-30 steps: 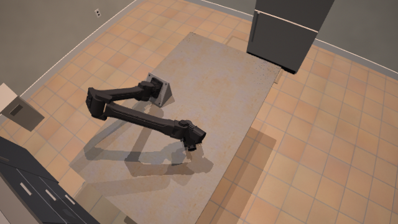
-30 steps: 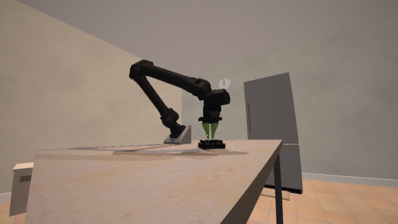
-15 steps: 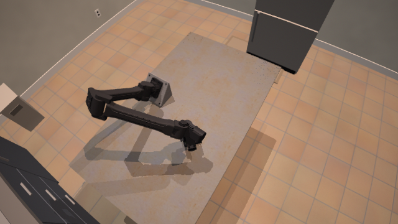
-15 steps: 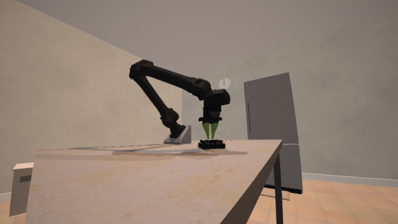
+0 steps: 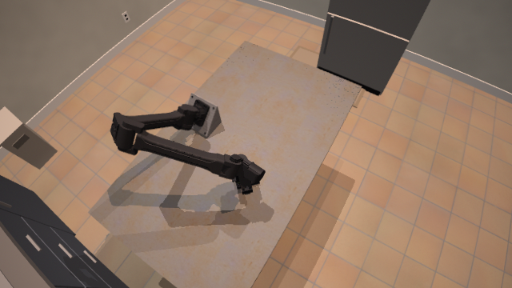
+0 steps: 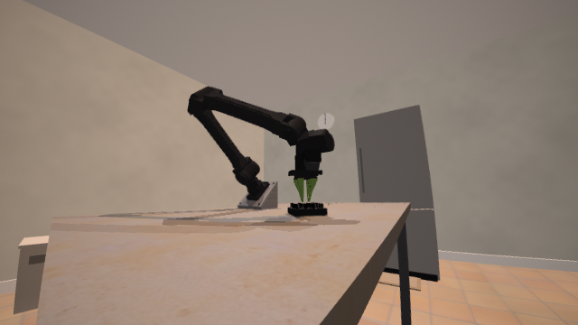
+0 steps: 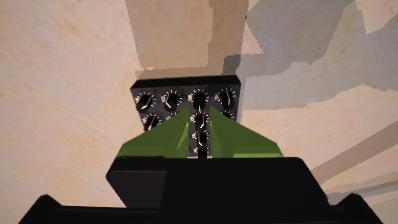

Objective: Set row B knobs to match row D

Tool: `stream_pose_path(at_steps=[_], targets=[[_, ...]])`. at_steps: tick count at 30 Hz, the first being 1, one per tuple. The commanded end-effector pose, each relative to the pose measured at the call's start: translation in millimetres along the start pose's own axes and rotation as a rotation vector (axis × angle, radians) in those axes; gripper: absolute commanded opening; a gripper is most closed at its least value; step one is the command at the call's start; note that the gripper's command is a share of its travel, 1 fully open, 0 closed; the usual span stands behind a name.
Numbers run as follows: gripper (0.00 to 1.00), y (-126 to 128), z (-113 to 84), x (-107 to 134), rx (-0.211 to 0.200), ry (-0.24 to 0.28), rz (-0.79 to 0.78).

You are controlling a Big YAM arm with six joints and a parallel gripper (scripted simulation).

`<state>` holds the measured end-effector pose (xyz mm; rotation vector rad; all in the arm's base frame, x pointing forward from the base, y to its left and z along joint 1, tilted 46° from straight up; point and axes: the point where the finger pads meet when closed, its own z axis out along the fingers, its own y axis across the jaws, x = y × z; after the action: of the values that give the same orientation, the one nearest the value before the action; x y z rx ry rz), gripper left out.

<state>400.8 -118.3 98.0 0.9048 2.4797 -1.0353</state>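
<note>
The knob box (image 7: pixel 187 104) is a small black box with rows of black knobs with white lines. It stands on the table and also shows in the exterior view (image 6: pixel 307 208). In the top view the arm's wrist hides it. My gripper (image 7: pixel 199 112) points straight down over the box, its green fingers (image 6: pixel 305 190) a narrow gap apart. In the wrist view the fingers straddle the third column of knobs from the left. The tips lie between the farthest knob (image 7: pixel 199 98) and the one behind it (image 7: pixel 200 120). The tips stand right at the knob tops; I see nothing clamped between them.
The arm's base (image 5: pixel 205 114) is bolted to the table near its left edge. The table's right edge (image 6: pixel 388 244) runs well away from the box. A grey fridge (image 5: pixel 362 38) stands beyond the table's far end.
</note>
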Motion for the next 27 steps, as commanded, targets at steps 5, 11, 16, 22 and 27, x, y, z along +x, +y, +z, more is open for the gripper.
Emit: stream_pose_path(at_steps=[5, 11, 16, 22, 27], targets=[[0.19, 15, -13.8, -12, -0.028, -0.031, 0.008], [0.19, 12, -5.4, -9, -0.02, -0.023, 0.0], [0.19, 4, 5.9, -4, -0.003, -0.004, 0.002], [0.19, 6, 8.7, -2, -0.007, -0.007, -0.006], [0.19, 4, 14.2, -6, -0.005, -0.005, 0.005]])
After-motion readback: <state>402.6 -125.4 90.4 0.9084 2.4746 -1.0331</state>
